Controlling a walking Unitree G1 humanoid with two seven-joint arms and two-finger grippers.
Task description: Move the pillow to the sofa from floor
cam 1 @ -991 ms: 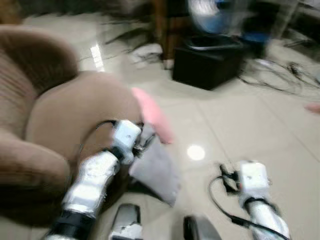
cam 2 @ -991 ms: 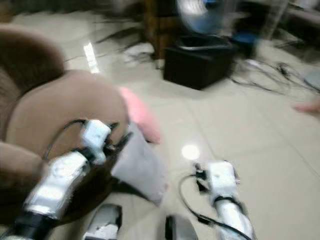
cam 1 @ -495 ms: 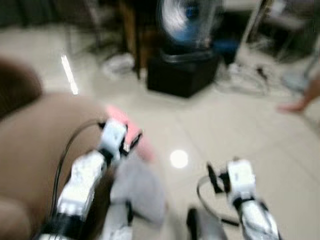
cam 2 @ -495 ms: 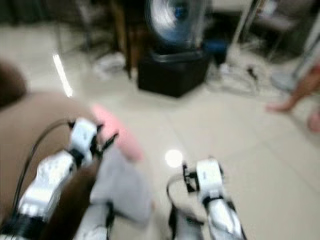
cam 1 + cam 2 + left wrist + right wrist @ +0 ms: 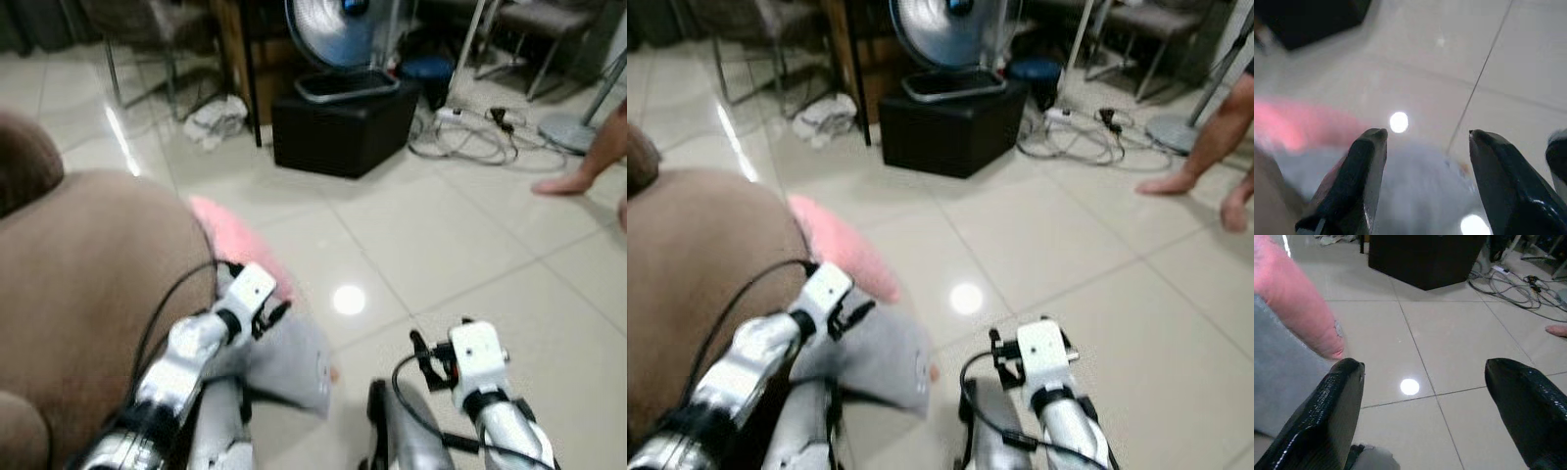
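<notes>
1. Two pillows [image 5: 862, 323], one pink and one grey, lie against the front edge of the brown sofa [image 5: 696, 255], in a row running from the far pink one toward the robot.
2. The left gripper [image 5: 1422, 171] hovers over the grey pillow with fingers spread, holding nothing.
3. The right gripper [image 5: 1422, 401] hangs wide open over the tiled floor [image 5: 1068, 235], beside the pillows.
</notes>
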